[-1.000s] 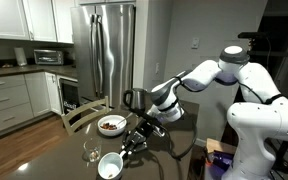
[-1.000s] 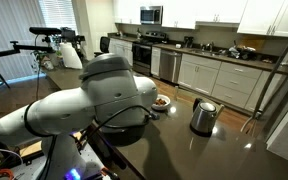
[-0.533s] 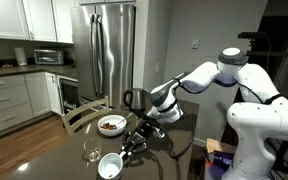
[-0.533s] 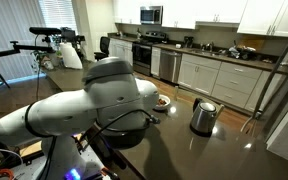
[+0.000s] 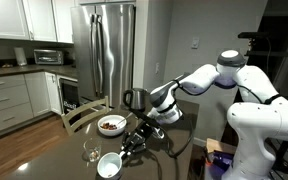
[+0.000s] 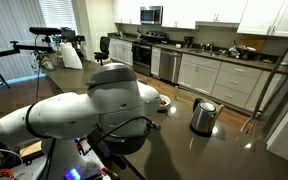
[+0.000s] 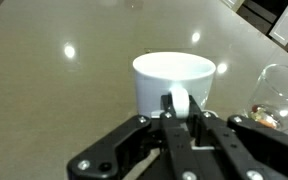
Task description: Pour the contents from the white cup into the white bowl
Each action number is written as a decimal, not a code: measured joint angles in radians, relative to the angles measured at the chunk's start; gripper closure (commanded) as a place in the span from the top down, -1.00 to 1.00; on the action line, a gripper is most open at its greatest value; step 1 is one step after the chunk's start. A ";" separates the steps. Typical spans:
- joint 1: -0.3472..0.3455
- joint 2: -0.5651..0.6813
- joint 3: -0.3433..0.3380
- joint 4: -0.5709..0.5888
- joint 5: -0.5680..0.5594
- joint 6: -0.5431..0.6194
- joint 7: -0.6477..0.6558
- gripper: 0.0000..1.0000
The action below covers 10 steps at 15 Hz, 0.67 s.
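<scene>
The white cup [image 7: 174, 82] sits on the table [image 7: 54, 60], a low, thick-walled, plain glazed cup with a wide round mouth. Its inside can be seen in the wrist view. The gripper [image 7: 182, 98] is right in front of the cup. Its black metal fingers [image 7: 168, 104] stand close together with a thin slit between them, and white shows through that slit. They pinch the cup's handle.

In an exterior view the gripper [image 5: 131, 149] hangs just beside the cup [image 5: 109, 165], and there too the cup's mouth shows, a pale ring. The tabletop reads as dark and glossy there, while the wrist view shows it pale, smooth and dotted with lamp reflections.

Just beside the cup is a clear glass [image 7: 280, 95] with something brownish low in it.

Beyond the cup stands the white bowl [image 5: 111, 125], round and wider than the cup, with a reddish-brown inside. In an exterior view the bulky white arm [image 6: 84, 110] hides all but a sliver of the bowl [image 6: 163, 100].

Farther from the cup stands a rounded steel kettle [image 5: 134, 99], shiny and squat in an exterior view [image 6: 203, 116]. Farthest from the cup is a tall brushed-steel fridge [image 5: 104, 50].
</scene>
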 measured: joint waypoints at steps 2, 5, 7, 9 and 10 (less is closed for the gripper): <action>0.000 -0.002 -0.002 0.001 0.000 0.000 0.000 -0.79; 0.000 -0.004 -0.003 0.002 0.000 0.000 0.000 -0.50; 0.000 -0.004 -0.005 0.002 0.000 0.000 0.000 -0.38; 0.000 -0.004 -0.007 0.002 0.000 0.000 0.000 -0.27; 0.000 -0.004 -0.008 0.002 0.000 0.000 0.000 -0.31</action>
